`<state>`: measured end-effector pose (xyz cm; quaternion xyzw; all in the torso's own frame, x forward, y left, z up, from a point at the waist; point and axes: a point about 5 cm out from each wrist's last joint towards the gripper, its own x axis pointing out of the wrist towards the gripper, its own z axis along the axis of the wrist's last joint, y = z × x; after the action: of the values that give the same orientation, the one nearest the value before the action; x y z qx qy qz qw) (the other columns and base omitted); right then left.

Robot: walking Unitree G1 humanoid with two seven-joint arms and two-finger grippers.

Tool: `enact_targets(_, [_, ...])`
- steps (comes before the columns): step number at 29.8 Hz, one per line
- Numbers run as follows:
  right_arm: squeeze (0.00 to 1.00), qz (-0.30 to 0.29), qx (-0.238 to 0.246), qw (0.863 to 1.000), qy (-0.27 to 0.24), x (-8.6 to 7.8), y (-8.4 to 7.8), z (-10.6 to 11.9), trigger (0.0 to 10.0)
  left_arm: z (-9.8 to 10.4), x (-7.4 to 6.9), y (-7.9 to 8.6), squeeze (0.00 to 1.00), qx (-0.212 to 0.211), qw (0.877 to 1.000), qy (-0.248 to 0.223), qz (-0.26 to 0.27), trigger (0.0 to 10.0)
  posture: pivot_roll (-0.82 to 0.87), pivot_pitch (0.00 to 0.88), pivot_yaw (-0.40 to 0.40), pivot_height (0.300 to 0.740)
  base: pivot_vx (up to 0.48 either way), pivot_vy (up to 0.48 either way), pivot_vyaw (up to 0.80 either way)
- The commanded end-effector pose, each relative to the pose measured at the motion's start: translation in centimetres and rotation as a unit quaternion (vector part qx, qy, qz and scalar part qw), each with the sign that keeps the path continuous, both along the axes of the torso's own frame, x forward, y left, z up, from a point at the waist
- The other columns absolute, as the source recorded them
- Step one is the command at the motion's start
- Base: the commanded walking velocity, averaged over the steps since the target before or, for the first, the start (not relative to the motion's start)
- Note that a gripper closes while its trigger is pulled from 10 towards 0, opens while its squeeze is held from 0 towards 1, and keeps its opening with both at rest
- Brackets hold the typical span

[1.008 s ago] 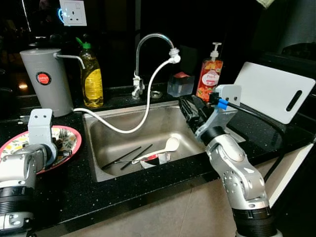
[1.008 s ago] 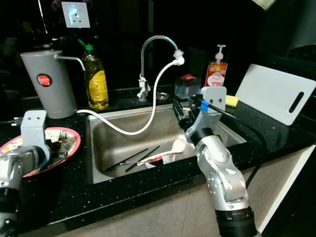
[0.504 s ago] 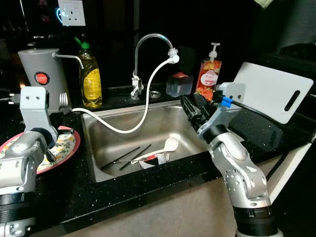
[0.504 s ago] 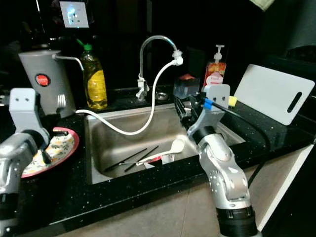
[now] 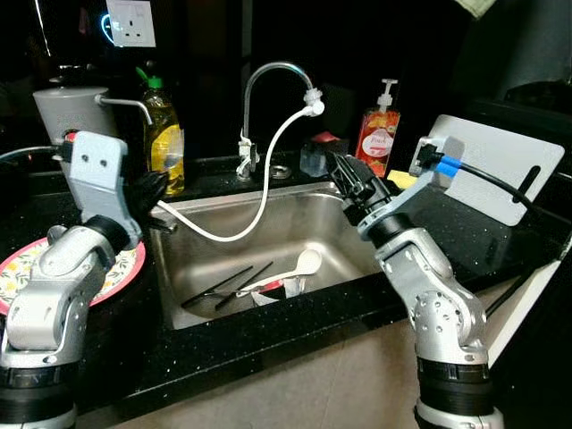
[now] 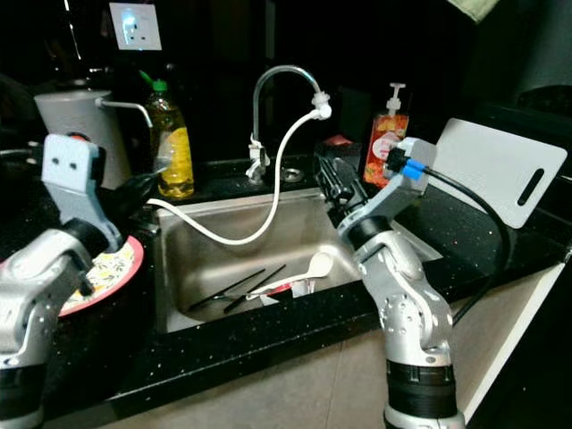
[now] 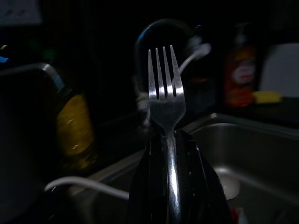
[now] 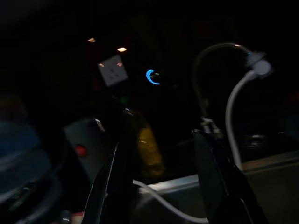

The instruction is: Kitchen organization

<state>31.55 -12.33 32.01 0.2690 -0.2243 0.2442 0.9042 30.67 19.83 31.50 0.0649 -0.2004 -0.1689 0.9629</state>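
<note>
My left gripper (image 5: 152,190) is shut on a silver fork (image 7: 166,100), held tines-up between its black fingers (image 7: 145,186) above the counter at the sink's left edge. Left of it lies a floral plate with a red rim (image 5: 18,273). The steel sink (image 5: 299,219) holds a white spoon (image 5: 302,264), black chopsticks (image 5: 228,286) and a small red-and-white item (image 5: 284,288). My right gripper (image 5: 350,183) hovers open over the sink's right side, with nothing between its fingers (image 8: 212,177).
A grey dispenser (image 5: 67,112) and a yellow soap bottle (image 5: 165,134) stand at the back left. The faucet (image 5: 268,76) trails a white hose (image 5: 259,201) across the sink. A red pump bottle (image 5: 377,134), yellow sponge (image 5: 399,179) and white cutting board (image 5: 500,165) sit at the right.
My left gripper has lifted off the plate with the fork and swung right to the sink's left edge. The right wrist has turned and risen slightly.
</note>
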Motion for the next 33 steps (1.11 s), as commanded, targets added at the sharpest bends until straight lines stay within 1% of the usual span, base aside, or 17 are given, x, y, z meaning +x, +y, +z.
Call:
enact_targets(1, [0.00, 0.025, 0.009, 0.999, -0.021, -0.9, 0.0, 0.8, 10.0, 0.5, -0.7, -1.2, 0.00, 0.003, 0.999, -0.019, -0.045, 10.0, -0.06, 0.000, -0.056, 0.740, 0.000, 0.000, 0.00])
enact_targets(3, [0.00, 0.025, 0.009, 0.999, -0.021, -0.9, 0.0, 0.8, 10.0, 0.5, -0.7, -1.2, 0.00, 0.003, 0.999, -0.019, -0.045, 10.0, -0.06, 0.000, -0.056, 0.740, 0.000, 0.000, 0.00])
enact_targets(5, [0.00, 0.045, 0.011, 0.998, -0.041, -1.3, -0.1, 1.4, 10.0, 0.5, -0.7, -1.8, 0.00, 0.028, 0.998, -0.024, -0.056, 10.0, -0.07, 0.000, -0.052, 0.740, 0.000, 0.000, 0.00])
enact_targets(6, [0.00, 0.045, 0.011, 0.998, -0.041, -1.3, -0.1, 1.4, 10.0, 0.5, -0.7, -1.8, 0.00, 0.028, 0.998, -0.024, -0.056, 10.0, -0.07, 0.000, -0.052, 0.740, 0.000, 0.000, 0.00])
enact_targets(7, [0.00, 0.079, 0.022, 0.995, -0.054, -1.7, 0.1, 2.0, 10.0, 0.6, -0.8, -2.0, 0.00, 0.036, 0.997, -0.030, -0.062, 10.0, -0.06, 0.000, -0.066, 0.740, 0.000, 0.000, 0.00])
enact_targets(8, [0.00, 0.095, 0.027, 0.993, -0.056, -1.8, 0.2, 2.1, 10.0, 0.8, -0.9, -2.0, 0.00, 0.034, 0.997, -0.034, -0.066, 10.0, -0.06, 0.000, -0.066, 0.740, 0.000, 0.000, 0.00])
enact_targets(9, [0.00, 0.095, 0.027, 0.993, -0.056, -1.8, 0.2, 2.1, 10.0, 0.8, -0.9, -2.0, 0.00, 0.034, 0.997, -0.034, -0.066, 10.0, -0.06, 0.000, -0.066, 0.740, 0.000, 0.000, 0.00])
enact_targets(10, [0.00, 0.131, 0.026, 0.989, -0.055, -2.2, 0.8, 2.1, 10.0, 1.2, -1.4, -2.6, 0.00, 0.027, 0.994, -0.045, -0.094, 10.0, -0.06, 0.000, -0.066, 0.740, 0.000, 0.000, 0.00])
enact_targets(11, [0.00, 0.131, 0.026, 0.989, -0.055, -2.2, 0.8, 2.1, 10.0, 1.2, -1.4, -2.6, 0.00, 0.027, 0.994, -0.045, -0.094, 10.0, -0.06, 0.000, -0.066, 0.740, 0.000, 0.000, 0.00])
enact_targets(14, [0.00, 0.167, 0.023, 0.985, -0.042, -2.5, 1.7, 1.6, 10.0, 1.4, -2.2, -3.7, 0.00, 0.024, 0.989, -0.052, -0.135, 10.0, -0.06, 0.000, -0.064, 0.740, 0.000, 0.000, 0.00])
enact_targets(15, [0.00, 0.167, 0.023, 0.985, -0.042, -2.5, 1.7, 1.6, 10.0, 1.4, -2.2, -3.7, 0.00, 0.024, 0.989, -0.052, -0.135, 10.0, -0.06, 0.000, -0.064, 0.740, 0.000, 0.000, 0.00])
enact_targets(19, [0.00, 0.181, 0.043, 0.982, -0.014, -2.3, 2.5, 1.1, 10.0, 1.9, -2.4, -5.2, 0.00, 0.015, 0.984, -0.063, -0.164, 10.0, -0.07, 0.000, -0.063, 0.740, 0.000, 0.000, 0.00])
enact_targets(23, [0.00, 0.202, 0.054, 0.978, -0.013, -2.5, 2.8, 1.0, 10.0, 2.2, -2.6, -6.5, 0.00, 0.014, 0.978, -0.075, -0.192, 10.0, -0.06, 0.000, -0.071, 0.740, 0.000, 0.000, 0.00])
enact_targets(28, [0.00, 0.222, 0.078, 0.972, 0.000, -2.6, 2.9, 1.1, 10.0, 2.4, -3.1, -7.2, 0.00, 0.002, 0.974, -0.078, -0.213, 10.0, -0.07, 0.000, -0.070, 0.740, 0.000, 0.000, 0.00])
enact_targets(33, [0.00, 0.226, 0.083, 0.971, 0.003, -2.8, 2.9, 0.9, 10.0, 2.3, -3.3, -7.8, 0.00, 0.002, 0.971, -0.075, -0.229, 10.0, -0.07, 0.000, -0.064, 0.740, 0.000, 0.000, 0.00])
